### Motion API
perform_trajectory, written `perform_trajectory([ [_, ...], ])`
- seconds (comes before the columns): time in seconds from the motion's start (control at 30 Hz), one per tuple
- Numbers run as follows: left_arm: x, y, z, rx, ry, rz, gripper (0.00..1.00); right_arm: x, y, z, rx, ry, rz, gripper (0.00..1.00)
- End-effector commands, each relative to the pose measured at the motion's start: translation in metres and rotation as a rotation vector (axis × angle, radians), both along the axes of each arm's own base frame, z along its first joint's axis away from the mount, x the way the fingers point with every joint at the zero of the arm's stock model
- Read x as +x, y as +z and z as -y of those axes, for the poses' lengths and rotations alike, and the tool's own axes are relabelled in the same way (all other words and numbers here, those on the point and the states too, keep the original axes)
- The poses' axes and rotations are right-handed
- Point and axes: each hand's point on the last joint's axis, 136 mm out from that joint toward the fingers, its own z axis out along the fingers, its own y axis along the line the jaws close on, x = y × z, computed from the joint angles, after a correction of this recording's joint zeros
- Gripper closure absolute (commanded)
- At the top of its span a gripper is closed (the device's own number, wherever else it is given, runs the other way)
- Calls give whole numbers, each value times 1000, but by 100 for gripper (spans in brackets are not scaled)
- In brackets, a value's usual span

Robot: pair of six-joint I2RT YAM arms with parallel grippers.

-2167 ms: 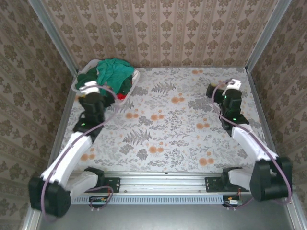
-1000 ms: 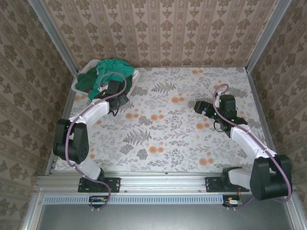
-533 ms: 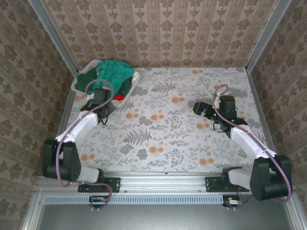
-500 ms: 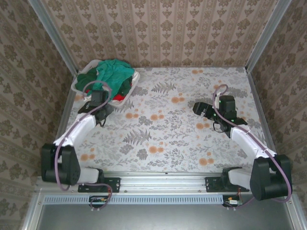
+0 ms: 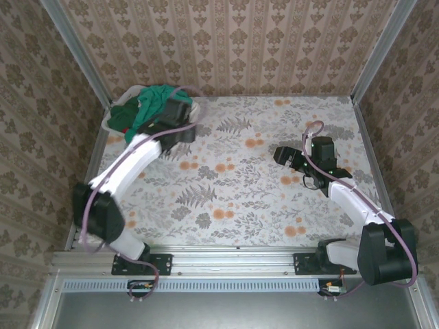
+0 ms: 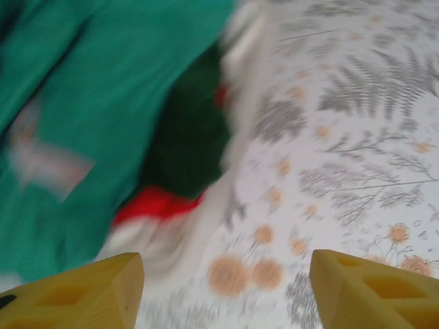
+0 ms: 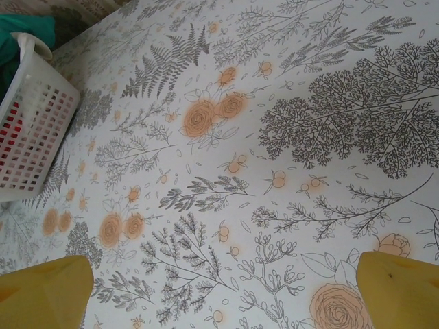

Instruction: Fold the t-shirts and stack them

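Note:
The t-shirts lie heaped in a white slatted basket (image 5: 118, 122) at the table's far left. A teal-green one (image 5: 159, 101) is on top. The left wrist view, blurred by motion, shows that teal shirt (image 6: 103, 82) above a dark green one (image 6: 188, 137) and a red one (image 6: 154, 202). My left gripper (image 5: 181, 126) hangs over the basket's right edge. It is open (image 6: 226, 295), with only tablecloth between its yellow fingers (image 6: 82, 291). My right gripper (image 5: 281, 155) is open over the table's right half (image 7: 226, 288) and holds nothing.
The floral tablecloth (image 5: 233, 178) covers the table. Wallpapered walls with metal posts (image 5: 82, 62) close it in on three sides. The right wrist view catches the basket (image 7: 34, 130) at its left edge, with red cloth behind the slats.
My left arm has swung from the basket's near side to the right, over its right edge. The right arm has hardly moved.

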Motion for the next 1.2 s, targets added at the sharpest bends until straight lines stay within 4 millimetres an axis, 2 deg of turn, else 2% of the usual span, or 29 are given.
perform_trajectory([
  [0.0,29,-25,16,287,-215,-77,40,-5,-8,4,-11,-11,-38,0],
  [0.1,58,-40,29,327,-216,-144,46,-8,-10,7,-20,-24,-48,0],
  [0.2,77,-57,35,363,-223,-175,46,-10,-11,8,-20,-26,-45,0],
  [0.3,87,-71,34,372,-206,-203,48,-12,-14,8,-18,-24,-49,0],
  [0.43,94,-88,23,351,-165,-220,47,-13,-15,8,-22,-23,-55,0],
  [0.53,97,-99,11,383,-106,-235,45,-13,-15,8,-20,-20,-55,0],
  [0.6,97,-97,5,401,-74,-233,42,-13,-15,7,-15,-19,-56,0],
  [0.67,96,-91,6,387,-72,-216,41,-13,-15,7,-12,-19,-56,0],
  [0.77,95,-73,11,374,-74,-174,40,-12,-14,6,-8,-18,-55,0],
  [0.83,98,-65,6,395,-55,-145,40,-12,-15,7,-7,-23,-55,0],
  [1.0,100,-92,-4,463,-61,-223,46,-11,-17,5,3,-21,-61,0],
  [1.13,90,-115,-6,513,-82,-275,50,-11,-19,5,4,-22,-67,0],
  [1.17,85,-117,-6,512,-87,-300,55,-11,-19,5,7,-19,-69,0],
])
